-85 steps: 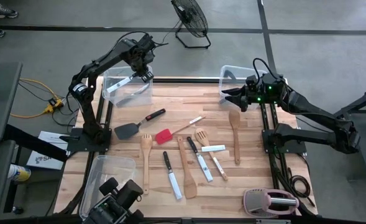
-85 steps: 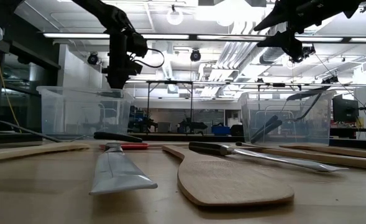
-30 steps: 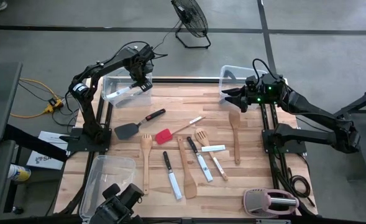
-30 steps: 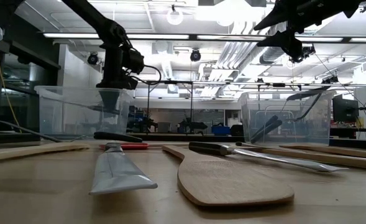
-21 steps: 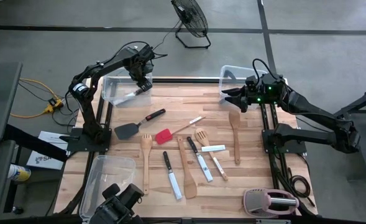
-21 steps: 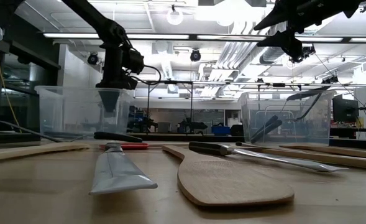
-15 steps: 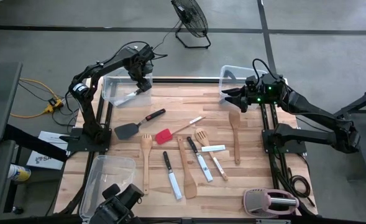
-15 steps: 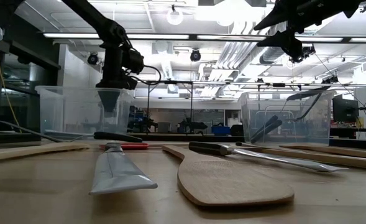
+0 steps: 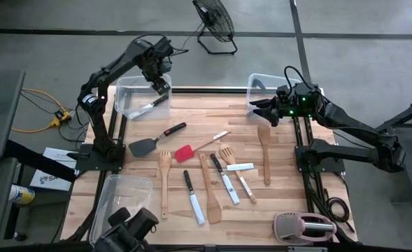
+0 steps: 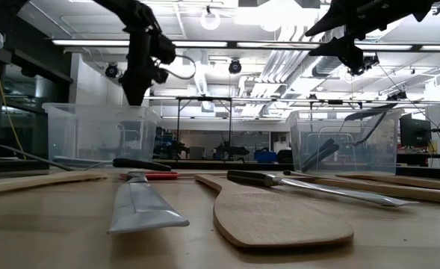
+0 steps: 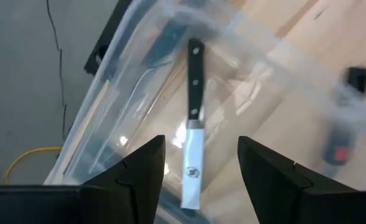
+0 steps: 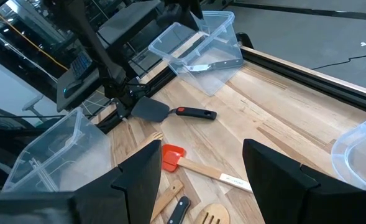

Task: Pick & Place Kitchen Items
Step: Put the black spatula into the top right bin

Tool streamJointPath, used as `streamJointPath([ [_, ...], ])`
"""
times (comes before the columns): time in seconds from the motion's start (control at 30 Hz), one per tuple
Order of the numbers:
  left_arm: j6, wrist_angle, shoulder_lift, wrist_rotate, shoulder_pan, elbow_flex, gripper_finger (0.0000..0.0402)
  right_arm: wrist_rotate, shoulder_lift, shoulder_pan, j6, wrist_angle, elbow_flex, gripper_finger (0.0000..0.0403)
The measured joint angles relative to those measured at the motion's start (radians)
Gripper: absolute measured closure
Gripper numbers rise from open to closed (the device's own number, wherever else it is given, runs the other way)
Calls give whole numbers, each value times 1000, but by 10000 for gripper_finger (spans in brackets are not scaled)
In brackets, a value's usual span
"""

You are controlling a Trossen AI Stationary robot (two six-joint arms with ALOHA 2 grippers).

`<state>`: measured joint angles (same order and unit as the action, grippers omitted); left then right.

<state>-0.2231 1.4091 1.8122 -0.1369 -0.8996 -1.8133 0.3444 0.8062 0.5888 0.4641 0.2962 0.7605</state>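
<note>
My left gripper (image 11: pixel 195 171) hangs above the clear bin (image 9: pixel 130 105), jaws apart and empty; the knife (image 11: pixel 193 124) lies inside it. My right gripper (image 12: pixel 198 171) waits open over the table's far right, holding nothing.

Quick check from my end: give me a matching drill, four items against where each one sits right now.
Items:
1. knife
2. red spatula
3. toaster
4. left gripper

Places:
A. near right corner of the table
B. above the far left bin
C. lying inside the far left bin
D. middle of the table, among the utensils

Pairs: 1-C, 2-D, 3-A, 4-B
</note>
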Motion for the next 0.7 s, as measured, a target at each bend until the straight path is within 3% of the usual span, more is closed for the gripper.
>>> streamJointPath([
  [0.37, 125, 16, -88, 18, 109, -61, 204, 0, 0, 0, 3, 2, 0, 186],
  [0.7, 271, 40, -138, 4, 307, -58, 204, 31, 0, 0, 2, 2, 0, 186],
])
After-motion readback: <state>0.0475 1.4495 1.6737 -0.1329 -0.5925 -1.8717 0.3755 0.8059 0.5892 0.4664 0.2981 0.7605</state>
